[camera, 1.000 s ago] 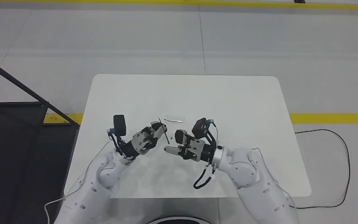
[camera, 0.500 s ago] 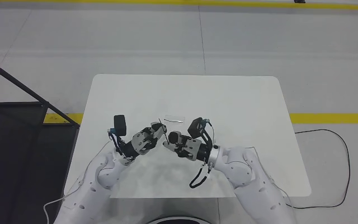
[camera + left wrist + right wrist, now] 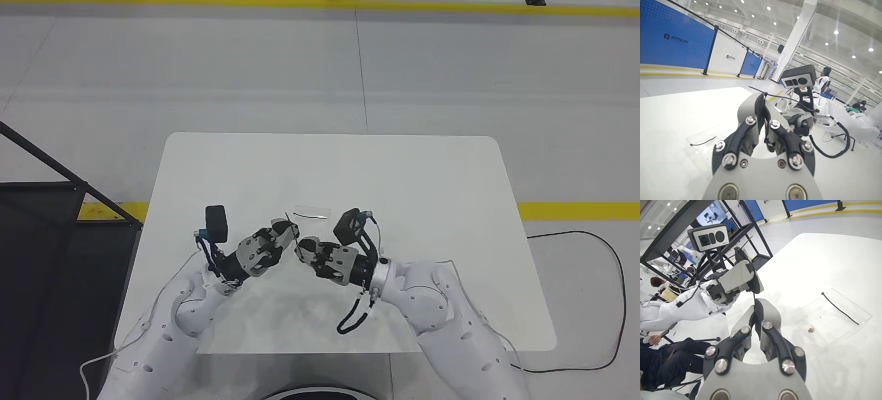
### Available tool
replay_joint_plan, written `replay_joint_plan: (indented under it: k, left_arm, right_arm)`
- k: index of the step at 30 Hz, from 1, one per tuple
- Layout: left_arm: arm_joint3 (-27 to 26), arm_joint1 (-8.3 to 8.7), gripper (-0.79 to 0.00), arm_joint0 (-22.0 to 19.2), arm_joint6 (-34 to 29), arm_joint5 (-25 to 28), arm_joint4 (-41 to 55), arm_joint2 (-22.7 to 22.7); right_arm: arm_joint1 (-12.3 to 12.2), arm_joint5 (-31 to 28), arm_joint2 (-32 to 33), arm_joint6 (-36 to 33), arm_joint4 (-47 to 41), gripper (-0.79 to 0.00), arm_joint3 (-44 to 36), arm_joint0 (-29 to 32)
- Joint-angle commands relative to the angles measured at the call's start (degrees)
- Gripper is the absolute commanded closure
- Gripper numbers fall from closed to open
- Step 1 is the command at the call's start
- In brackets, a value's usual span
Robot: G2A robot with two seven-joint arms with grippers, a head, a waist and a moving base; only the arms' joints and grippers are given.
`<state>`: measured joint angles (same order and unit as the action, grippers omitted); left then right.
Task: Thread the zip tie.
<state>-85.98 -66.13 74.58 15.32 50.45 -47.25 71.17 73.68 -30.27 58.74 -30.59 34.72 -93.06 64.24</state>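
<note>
Over the near half of the white table (image 3: 430,180), slightly left of its middle, the two grippers meet tip to tip above the surface. The left gripper (image 3: 762,98) comes in from the near left. Its jaws are narrowed to a thin slit and pinch the black zip tie (image 3: 765,93) between the dark pads. The tie's small square head stands just past the fingertips, and a thin strand sticks out from it to the far left. The rest of the strap runs back down between the pads.

The right gripper (image 3: 756,303) comes in from the near right, and its fingertips almost touch those of the left gripper. Its jaws are pressed together on a thin black length of the same zip tie (image 3: 754,297), which runs straight from the left gripper's pads into the right gripper's pads. In the top view the left gripper (image 3: 287,236) sits just left of and slightly farther than the right gripper (image 3: 302,247).

Just beyond the two grippers, a shallow clear tray (image 3: 863,313) lies flat on the table. A second zip tie (image 3: 840,310), also black, lies stretched out in it with its head at one end. A small brown scrap (image 3: 811,330) rests near the tray's closer edge.
</note>
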Motion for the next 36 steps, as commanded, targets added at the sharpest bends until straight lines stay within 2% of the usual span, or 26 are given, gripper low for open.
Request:
replay_joint_plan:
  k: [1, 3, 4, 5, 6, 18, 21, 25, 30, 33, 36]
  left_arm:
    - [0.1, -0.03, 0.0, 0.0, -0.1, 0.0, 0.0, 0.0]
    - [0.0, -0.07, 0.0, 0.0, -0.1, 0.0, 0.2, 0.1]
    - [0.0, -0.08, -0.243, 0.1, -0.2, -0.1, 0.3, 0.1]
    - [0.0, -0.09, -0.76, 0.1, -0.3, -0.2, 0.4, 0.2]
    - [0.0, -0.09, -0.785, 0.2, -0.6, -0.3, 0.7, 0.2]
    - [-0.7, 0.48, -0.785, 1.8, -3.2, 1.6, 4.8, 3.8]
    - [-0.2, 0.69, -0.785, 2.0, -4.3, 2.8, 7.3, 4.8]
    - [0.8, 1.12, -0.785, 2.1, -8.1, 6.2, 13.2, 5.4]
    - [0.9, 2.48, -0.785, 1.0, -21.2, 7.6, 28.3, 3.9]
    - [1.2, 3.81, -0.785, -0.3, -33.0, 7.6, 41.7, 2.4]
    - [1.6, 5.27, -0.785, -2.1, -45.9, 5.3, 56.2, 1.2]
  right_arm:
    - [0.0, -0.1, 0.0, 0.1, 0.0, 0.0, 0.1, 0.0]
    - [-0.1, -0.2, 0.0, 0.2, 0.0, 0.0, 0.2, -0.1]
    - [-0.1, -0.2, 0.0, 0.2, 0.0, 0.0, 0.2, -0.1]
    - [-0.1, -0.3, 0.0, 0.3, -0.1, 0.0, 0.2, -0.1]
    - [-0.2, -0.4, 0.1, 0.4, -0.1, 0.0, 0.1, 0.0]
    - [-1.1, -2.9, 2.9, -0.5, -3.5, 0.0, -1.3, 1.3]
    - [-1.6, -4.7, 3.7, -4.3, -7.0, 0.0, -1.1, 0.9]
    - [-2.3, -7.4, 4.1, -13.6, -14.6, 0.0, -0.1, -0.7]
    - [-3.4, -9.3, 4.1, -27.4, -26.6, 0.0, 1.9, -4.1]
    - [-3.9, -9.1, 3.7, -34.3, -33.1, 0.0, 3.1, -6.4]
    - [-4.8, -6.6, 1.7, -36.8, -36.2, 0.0, 2.7, -8.2]
